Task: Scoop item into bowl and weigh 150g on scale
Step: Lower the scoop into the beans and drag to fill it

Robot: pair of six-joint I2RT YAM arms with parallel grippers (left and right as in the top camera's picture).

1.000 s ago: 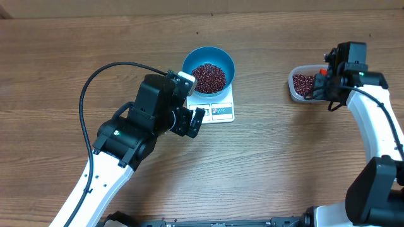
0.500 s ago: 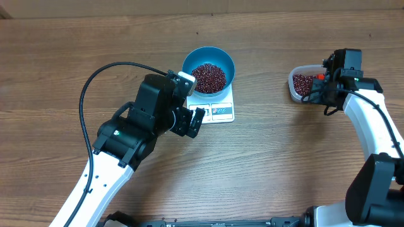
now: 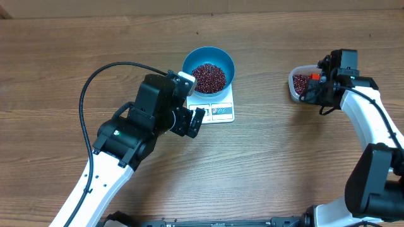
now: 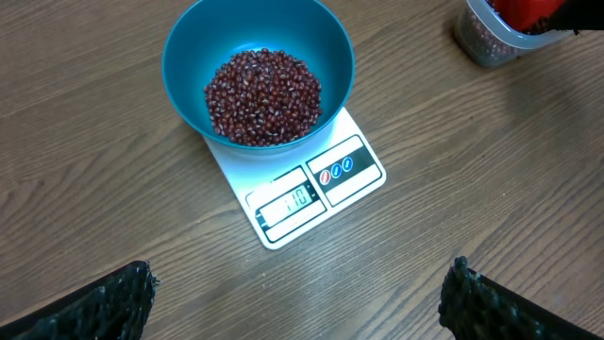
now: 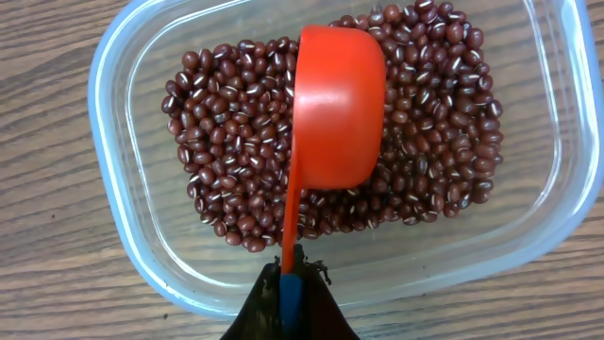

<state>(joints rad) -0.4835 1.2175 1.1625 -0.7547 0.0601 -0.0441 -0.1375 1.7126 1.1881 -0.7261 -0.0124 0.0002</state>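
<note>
Maroon beans already heap in the blue bowl on the white scale, yet topping up seems left: the right pincer, clamped on the red scoop, holds it over the bean tub while the left pincer hangs wide open nearby.

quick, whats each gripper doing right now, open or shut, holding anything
Left gripper: open, holding nothing.
Right gripper: closed on the scoop handle, over the beans in the tub.
</note>
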